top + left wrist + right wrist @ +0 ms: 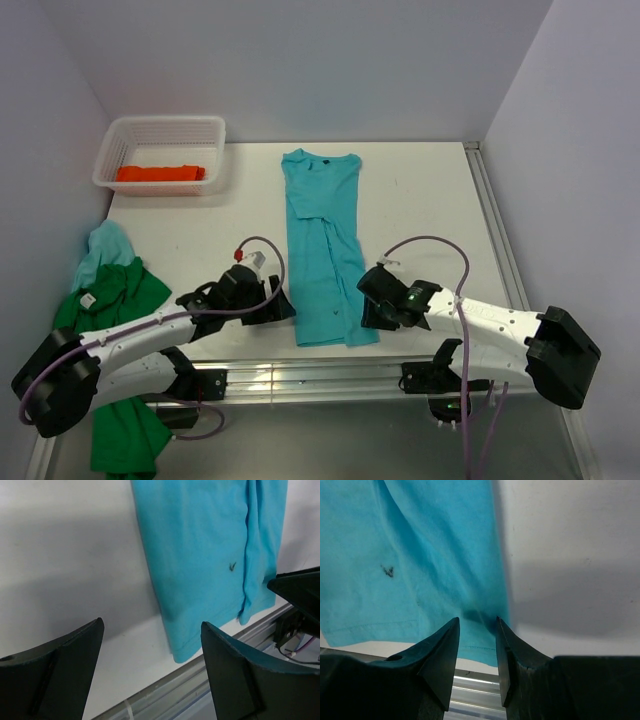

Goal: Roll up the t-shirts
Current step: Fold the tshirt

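Down the middle of the bench (430, 200): 1 turquoise t-shirt (325, 250), folded into a long narrow strip, collar at the far end, hem by the near edge. Flat on the surface, with a lengthwise fold ridge toward its right side and a small dark mark close to the hem.

Just beside the strip's near left corner: the left gripper (151, 625), jaws wide apart, open. Seen from the left wrist, bare bench in the left part of the gap and the hem's left corner in the right part.

At the strip's near right corner: the right gripper (476, 622), jaws parted by a narrow gap only, open, tips low over the hem's right end. Turquoise cloth visible through the gap, flat on the bench; impossible to tell whether touched.

In the far left corner: a white mesh basket (160, 122) holding 1 orange-red t-shirt (160, 173), folded. At the near left, spilling over the bench edge under the left arm (130, 335): 1 bright green t-shirt (120, 290) in a loose heap. Bunched just beyond it and touching it: the other turquoise t-shirt (105, 245). Both well apart from the right gripper.
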`<state>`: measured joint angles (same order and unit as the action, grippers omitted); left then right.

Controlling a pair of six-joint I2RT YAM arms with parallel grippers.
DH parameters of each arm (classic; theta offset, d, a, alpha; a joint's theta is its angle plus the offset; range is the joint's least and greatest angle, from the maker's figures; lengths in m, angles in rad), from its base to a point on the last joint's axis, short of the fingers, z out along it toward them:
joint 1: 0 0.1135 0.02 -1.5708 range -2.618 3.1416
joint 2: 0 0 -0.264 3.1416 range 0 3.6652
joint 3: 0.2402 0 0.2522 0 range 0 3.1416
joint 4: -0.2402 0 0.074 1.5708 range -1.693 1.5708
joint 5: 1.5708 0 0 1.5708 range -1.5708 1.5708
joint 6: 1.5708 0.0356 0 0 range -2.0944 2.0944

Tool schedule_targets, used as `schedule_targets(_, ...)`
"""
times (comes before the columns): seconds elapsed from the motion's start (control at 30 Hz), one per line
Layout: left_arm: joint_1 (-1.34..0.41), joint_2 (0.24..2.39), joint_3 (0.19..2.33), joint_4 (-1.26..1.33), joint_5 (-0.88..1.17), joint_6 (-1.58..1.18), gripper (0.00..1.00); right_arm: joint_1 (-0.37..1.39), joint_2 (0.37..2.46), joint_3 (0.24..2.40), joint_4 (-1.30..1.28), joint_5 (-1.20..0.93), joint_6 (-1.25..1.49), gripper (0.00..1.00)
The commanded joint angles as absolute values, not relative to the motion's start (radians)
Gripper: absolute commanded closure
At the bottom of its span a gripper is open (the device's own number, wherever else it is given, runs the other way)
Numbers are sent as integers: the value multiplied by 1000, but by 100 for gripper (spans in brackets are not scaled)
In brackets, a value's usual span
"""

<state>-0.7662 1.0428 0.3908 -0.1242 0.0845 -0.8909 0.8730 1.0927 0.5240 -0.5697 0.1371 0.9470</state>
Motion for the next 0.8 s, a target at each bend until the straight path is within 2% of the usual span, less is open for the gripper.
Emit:
schedule_targets(0.0,-843,1072,390,-78,34,-971,16,900,1085,499,-568,164,992,58)
schedule_targets(0.27,-963,1248,480,-84,-26,-1003,18,925,1115,494,-549,163,988,64)
schedule_targets(0.33,-991,1276,511,-103,-40,-1006,21,928,1120,492,-548,167,988,67)
schedule_targets(0.4,-1015,1308,526,-115,-58,-1017,26,931,1118,488,-538,164,988,75)
schedule_targets(0.43,-1022,1316,528,-117,-63,-1025,35,933,1117,488,-540,166,986,77)
schedule_targets(0.5,-1040,1327,529,-121,-74,-1032,44,936,1114,489,-538,163,982,89)
schedule_targets(0.53,-1045,1330,529,-129,-75,-1040,56,936,1111,492,-538,161,982,94)
schedule_targets(0.57,-1048,1328,528,-132,-78,-1043,60,936,1109,494,-538,160,982,98)
schedule_targets(0.6,-1055,1325,522,-136,-83,-1046,64,940,1105,495,-538,158,980,100)
schedule_targets(0.63,-1058,1324,522,-143,-83,-1049,77,942,1101,497,-538,155,982,100)
schedule_targets(0.7,-1065,1309,509,-149,-77,-1057,85,948,1095,505,-543,146,983,100)
schedule_targets(0.73,-1066,1299,503,-156,-72,-1061,97,956,1094,515,-549,146,986,100)
schedule_targets(0.77,-1066,1278,499,-161,-68,-1065,100,959,1091,523,-558,147,988,100)
